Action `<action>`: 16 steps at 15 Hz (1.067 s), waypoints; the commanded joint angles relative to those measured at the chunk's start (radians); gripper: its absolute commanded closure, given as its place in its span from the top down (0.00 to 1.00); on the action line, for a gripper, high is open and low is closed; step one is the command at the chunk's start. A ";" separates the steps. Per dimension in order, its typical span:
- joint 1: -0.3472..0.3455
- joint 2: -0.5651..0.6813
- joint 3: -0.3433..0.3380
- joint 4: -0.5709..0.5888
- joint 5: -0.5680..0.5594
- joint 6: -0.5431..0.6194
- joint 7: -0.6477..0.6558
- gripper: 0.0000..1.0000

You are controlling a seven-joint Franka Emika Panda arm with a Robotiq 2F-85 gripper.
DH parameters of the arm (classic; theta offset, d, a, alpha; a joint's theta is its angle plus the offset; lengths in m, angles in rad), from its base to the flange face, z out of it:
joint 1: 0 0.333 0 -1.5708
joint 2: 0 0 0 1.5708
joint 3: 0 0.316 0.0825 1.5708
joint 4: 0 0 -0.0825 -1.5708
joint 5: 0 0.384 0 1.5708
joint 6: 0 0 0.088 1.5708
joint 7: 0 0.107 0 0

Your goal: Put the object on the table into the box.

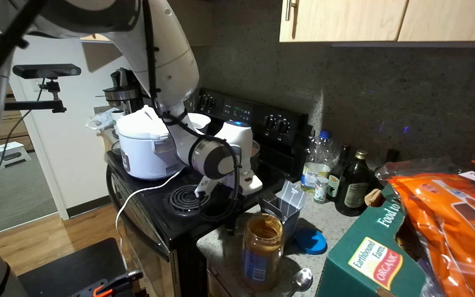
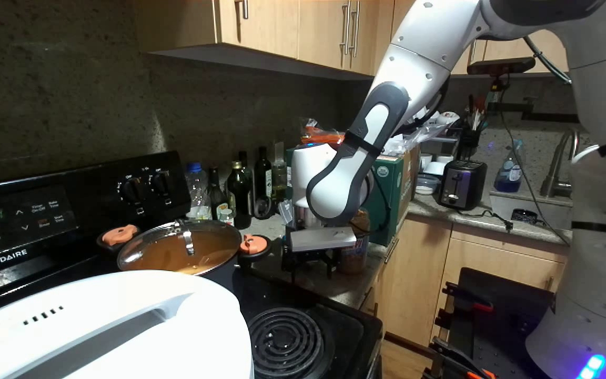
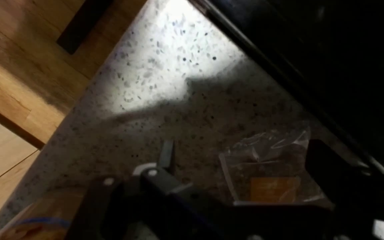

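A clear plastic packet with an orange label [image 3: 273, 189] lies on the speckled counter [image 3: 165, 73] beside the stove edge in the wrist view. My gripper [image 3: 240, 146] points down above the counter with its two fingers wide apart, one on each side of the packet. The left finger in that view is apart from the packet; I cannot tell whether the right finger touches it. The gripper [image 2: 311, 273] also shows low over the counter in an exterior view. A green box [image 1: 357, 255] and a small grey box with raised flaps [image 1: 291, 206] stand on the counter.
An open peanut butter jar [image 1: 262, 251] stands close to the gripper, with a blue lid [image 1: 311, 240] and spoon [image 1: 302, 280] nearby. Bottles [image 1: 353, 189] line the back wall. An orange bag [image 1: 447, 214] sits on the green box. A lidded pot [image 2: 182, 247] and rice cooker [image 1: 146, 144] are on the stove.
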 commanded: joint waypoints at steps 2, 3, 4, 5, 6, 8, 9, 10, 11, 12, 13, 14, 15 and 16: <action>0.001 0.041 0.019 0.028 -0.002 0.005 0.004 1.00; 0.000 0.048 0.019 0.030 -0.002 0.004 0.003 1.00; 0.004 0.055 0.011 0.031 -0.006 0.002 0.011 1.00; 0.009 0.059 0.001 0.032 -0.011 0.001 0.023 1.00; 0.010 0.070 -0.005 0.037 -0.010 0.006 0.030 1.00; 0.006 0.086 -0.008 0.045 -0.001 0.013 0.028 1.00; 0.004 0.095 -0.009 0.052 0.002 0.016 0.026 1.00; 0.002 0.101 -0.009 0.062 0.005 0.016 0.023 1.00; 0.000 0.113 -0.009 0.075 0.009 0.015 0.022 1.00; -0.003 0.121 -0.009 0.085 0.011 0.015 0.019 1.00; -0.006 0.130 -0.009 0.095 0.016 0.015 0.017 1.00; -0.008 0.135 -0.009 0.103 0.020 0.016 0.015 0.96; -0.010 0.139 -0.007 0.110 0.023 0.016 0.014 0.74; -0.010 0.144 -0.007 0.117 0.025 0.016 0.013 0.72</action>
